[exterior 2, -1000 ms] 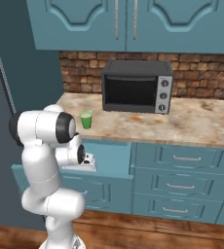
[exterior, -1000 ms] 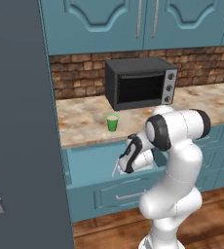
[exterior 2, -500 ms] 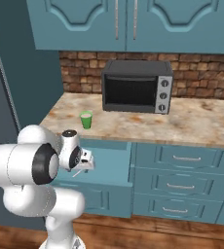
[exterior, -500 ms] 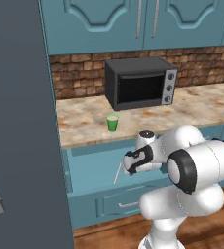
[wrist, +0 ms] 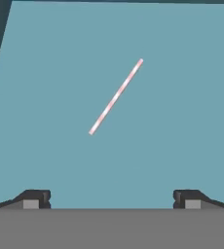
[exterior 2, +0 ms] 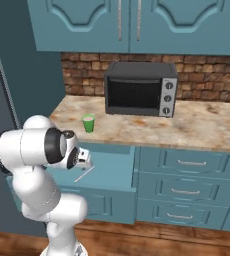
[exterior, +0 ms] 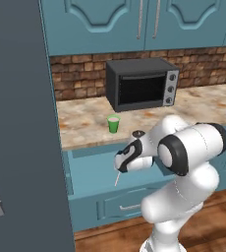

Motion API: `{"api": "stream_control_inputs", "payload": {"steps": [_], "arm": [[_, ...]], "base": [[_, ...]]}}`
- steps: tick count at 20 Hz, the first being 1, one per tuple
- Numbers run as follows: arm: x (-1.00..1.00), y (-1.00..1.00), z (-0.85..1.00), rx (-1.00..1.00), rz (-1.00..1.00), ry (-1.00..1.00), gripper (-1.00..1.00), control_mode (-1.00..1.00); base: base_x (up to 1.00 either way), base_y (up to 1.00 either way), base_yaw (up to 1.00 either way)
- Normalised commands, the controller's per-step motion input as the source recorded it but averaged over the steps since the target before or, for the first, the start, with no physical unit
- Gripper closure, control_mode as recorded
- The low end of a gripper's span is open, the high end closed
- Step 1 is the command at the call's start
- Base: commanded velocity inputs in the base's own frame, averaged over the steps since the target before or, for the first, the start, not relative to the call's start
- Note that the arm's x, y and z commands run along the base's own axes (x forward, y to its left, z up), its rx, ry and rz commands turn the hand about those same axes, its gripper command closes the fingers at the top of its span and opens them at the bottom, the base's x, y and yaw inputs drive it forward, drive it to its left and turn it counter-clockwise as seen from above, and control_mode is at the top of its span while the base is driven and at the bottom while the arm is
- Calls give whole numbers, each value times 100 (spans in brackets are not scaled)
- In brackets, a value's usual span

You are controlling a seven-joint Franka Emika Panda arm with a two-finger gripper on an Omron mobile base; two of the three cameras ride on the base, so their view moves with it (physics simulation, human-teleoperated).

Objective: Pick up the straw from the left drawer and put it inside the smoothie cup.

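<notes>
My jaws (wrist: pixel 112 198) hang spread wide over the left drawer (exterior: pixel 90 170), which stands pulled out below the table (exterior: pixel 85 133), and they pinch nothing. Looking along them, the two dark fingertips (wrist: pixel 33 198) sit far apart at the near edge, and the straw (wrist: pixel 115 97) lies ahead of them on the plain teal drawer floor, roughly centred between the two tips but well clear of both. It lies flat and slantwise, its nearer end toward my left-hand tip and its farther end angled off toward the right-hand one. From the left base camera the straw (exterior: pixel 118 177) shows as a thin pale sliver just below my hand, and from the right base camera the straw (exterior 2: pixel 84 173) lies on the drawer floor just beneath and beside my wrist. The smoothie cup (exterior: pixel 113 123) stands upright on the table, above and beyond my jaws, back from the drawer's open mouth and apart from the straw. The black oven (exterior: pixel 141 83) sits farther back on the table against the brick wall (exterior 2: pixel 207 85), behind the cup and to its side.
</notes>
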Motion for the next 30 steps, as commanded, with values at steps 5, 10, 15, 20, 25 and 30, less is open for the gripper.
{"api": "stream_control_inputs", "payload": {"steps": [5,10,15,20,25,30], "arm": [[53,29,-14,0,-6,0,-100,-100],[27,0,-22,0,-10,0,-100,-100],[29,0,-32,0,-14,0,-100,-100],[29,2,-42,0,-11,0,-100,-100],[28,17,-31,0,-5,2,-100,-100],[22,8,-21,0,-3,0,-100,-100]], "base": [[0,0,0],[0,0,0],[0,0,0],[0,0,0],[0,0,0],[0,0,0]]}}
